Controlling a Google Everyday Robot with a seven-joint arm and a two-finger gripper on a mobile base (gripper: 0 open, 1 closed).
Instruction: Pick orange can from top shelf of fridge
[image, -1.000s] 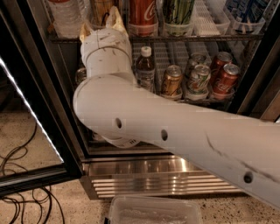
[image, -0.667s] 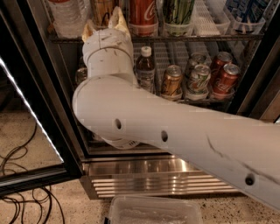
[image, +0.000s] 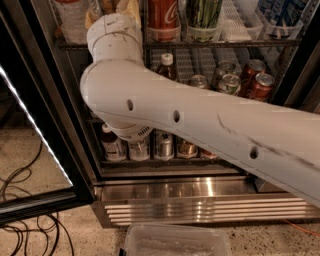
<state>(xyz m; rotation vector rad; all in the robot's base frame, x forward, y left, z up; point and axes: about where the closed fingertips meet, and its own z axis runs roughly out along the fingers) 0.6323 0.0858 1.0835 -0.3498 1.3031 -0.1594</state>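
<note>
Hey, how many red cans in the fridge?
3: a cola can on the top shelf right of the gripper; two red cans at the right end of the middle rack. The arm may hide more.

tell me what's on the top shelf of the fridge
On the top shelf: a clear bottle at left, a red cola can, a green can. The gripper sits between bottle and cola can; the wrist covers what it meets, but part of the orange can shows.
</note>
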